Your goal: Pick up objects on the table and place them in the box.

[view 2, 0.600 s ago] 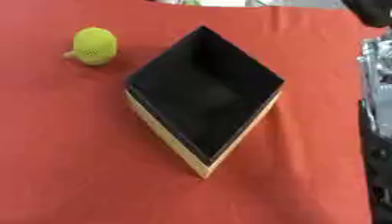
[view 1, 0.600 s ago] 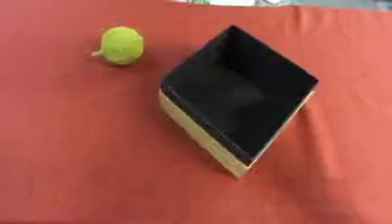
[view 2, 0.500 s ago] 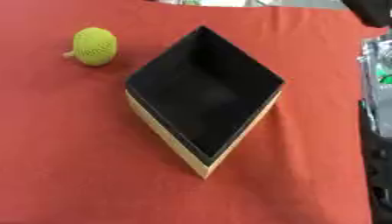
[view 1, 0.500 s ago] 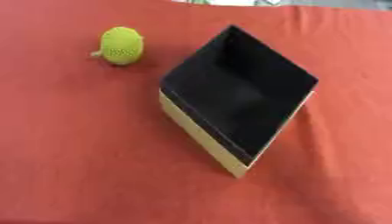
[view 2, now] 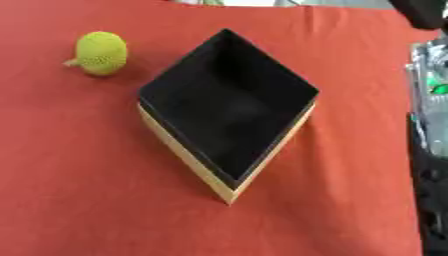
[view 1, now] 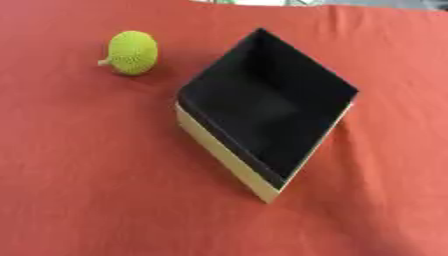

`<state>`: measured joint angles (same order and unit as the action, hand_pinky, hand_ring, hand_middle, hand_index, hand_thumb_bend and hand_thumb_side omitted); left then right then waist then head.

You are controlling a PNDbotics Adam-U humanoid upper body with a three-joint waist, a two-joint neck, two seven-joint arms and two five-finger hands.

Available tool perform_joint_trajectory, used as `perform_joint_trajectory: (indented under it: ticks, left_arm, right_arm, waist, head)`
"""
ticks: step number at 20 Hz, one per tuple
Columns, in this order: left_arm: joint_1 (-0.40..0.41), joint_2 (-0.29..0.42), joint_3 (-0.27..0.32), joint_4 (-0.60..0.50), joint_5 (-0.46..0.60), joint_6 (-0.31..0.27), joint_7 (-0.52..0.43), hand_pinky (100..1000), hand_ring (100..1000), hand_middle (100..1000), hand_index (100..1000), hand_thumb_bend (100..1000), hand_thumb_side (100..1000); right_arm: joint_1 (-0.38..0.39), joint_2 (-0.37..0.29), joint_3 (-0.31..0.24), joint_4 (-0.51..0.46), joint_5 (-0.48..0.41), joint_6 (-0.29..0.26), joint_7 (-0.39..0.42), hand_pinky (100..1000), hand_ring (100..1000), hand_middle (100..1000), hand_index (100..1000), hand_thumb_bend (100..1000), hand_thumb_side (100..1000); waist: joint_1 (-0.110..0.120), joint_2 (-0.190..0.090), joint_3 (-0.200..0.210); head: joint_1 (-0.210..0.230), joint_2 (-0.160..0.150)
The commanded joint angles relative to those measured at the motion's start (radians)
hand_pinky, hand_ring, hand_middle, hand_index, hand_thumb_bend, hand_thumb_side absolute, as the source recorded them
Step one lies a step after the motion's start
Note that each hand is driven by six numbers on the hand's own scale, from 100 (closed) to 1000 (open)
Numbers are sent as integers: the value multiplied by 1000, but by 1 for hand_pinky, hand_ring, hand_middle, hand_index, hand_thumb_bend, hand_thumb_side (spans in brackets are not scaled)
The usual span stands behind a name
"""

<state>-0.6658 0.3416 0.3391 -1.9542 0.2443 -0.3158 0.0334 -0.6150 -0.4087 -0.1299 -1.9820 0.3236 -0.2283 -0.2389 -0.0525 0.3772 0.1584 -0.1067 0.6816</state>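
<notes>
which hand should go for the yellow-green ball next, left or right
Left, probably. The yellow-green ball lies on the red cloth left of the box, apart from it. The left hand doesn't show.

The box (view 1: 229, 152) is black inside with pale tan outer walls. Left of the box, a yellow-green ball (view 1: 132, 52) has a finely dotted, bumpy texture. The tabletop (view 1: 79, 175) is plain orange-red.

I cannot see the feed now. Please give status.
Left hand out of view. Yellow-green ball on red cloth, left of box, apart. Box looks empty. Nothing between them.
</notes>
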Motion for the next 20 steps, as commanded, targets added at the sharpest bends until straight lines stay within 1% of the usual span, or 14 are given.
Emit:
perform_joint_trajectory:
  ticks: [1, 4, 6, 8, 9, 13, 14, 15, 16, 20]
  left_arm:
    - [-63, 104, 8, 97, -63, -55, -25, 705, 725, 620, 740, 100, 100]
    - [-136, 189, 12, 300, -125, -138, -70, 717, 742, 634, 756, 100, 100]
    - [-186, 232, 10, 426, -166, -188, -95, 721, 749, 643, 763, 100, 100]
    - [-240, 261, 0, 535, -207, -218, -117, 734, 764, 658, 764, 100, 100]
    - [-269, 271, -10, 590, -227, -223, -134, 740, 770, 663, 766, 100, 100]
    - [-378, 287, -36, 772, -301, -239, -205, 758, 786, 682, 780, 100, 100]
    - [-405, 284, -39, 811, -326, -243, -213, 774, 797, 695, 785, 100, 100]
    - [-433, 280, -42, 851, -356, -245, -220, 816, 814, 715, 789, 100, 100]
    - [-460, 276, -44, 890, -388, -249, -225, 833, 826, 729, 791, 100, 100]
    - [-543, 261, -51, 1022, -527, -278, -225, 864, 880, 784, 813, 100, 100]
  right_arm:
    - [-8, -30, -14, -18, 0, 4, -17, 743, 685, 620, 773, 100, 294]
    - [-2, -48, -14, -18, -6, 9, -40, 751, 694, 629, 776, 100, 292]
    - [2, -62, -13, -18, -11, 12, -49, 754, 699, 634, 778, 100, 287]
    - [4, -75, -11, -18, -13, 14, -52, 755, 698, 634, 776, 100, 263]
    - [5, -81, -8, -18, -13, 14, -50, 754, 698, 633, 775, 100, 259]
    - [8, -95, -5, -18, -14, 16, -37, 754, 697, 631, 775, 100, 256]
    - [9, -97, -6, -18, -14, 17, -37, 755, 697, 632, 775, 100, 238]
    - [9, -100, -6, -18, -14, 18, -36, 754, 697, 632, 775, 100, 233]
    - [9, -102, -6, -18, -14, 18, -35, 755, 697, 632, 775, 100, 230]
    - [10, -109, -6, -18, -13, 19, -35, 755, 697, 632, 776, 100, 216]
  waist:
    - [13, -20, 1]
    - [24, -23, 1]
    - [28, -25, 0]
    - [31, -27, -4]
    - [32, -28, -6]
    - [32, -31, -12]
    - [31, -31, -12]
    - [30, -32, -13]
    - [29, -32, -14]
    - [25, -31, -19]
  head:
    - [4, 0]
    - [6, 5]
    - [4, 10]
    - [5, 17]
    - [6, 20]
    - [5, 23]
    - [4, 23]
    - [4, 23]
    - [5, 23]
    - [6, 26]
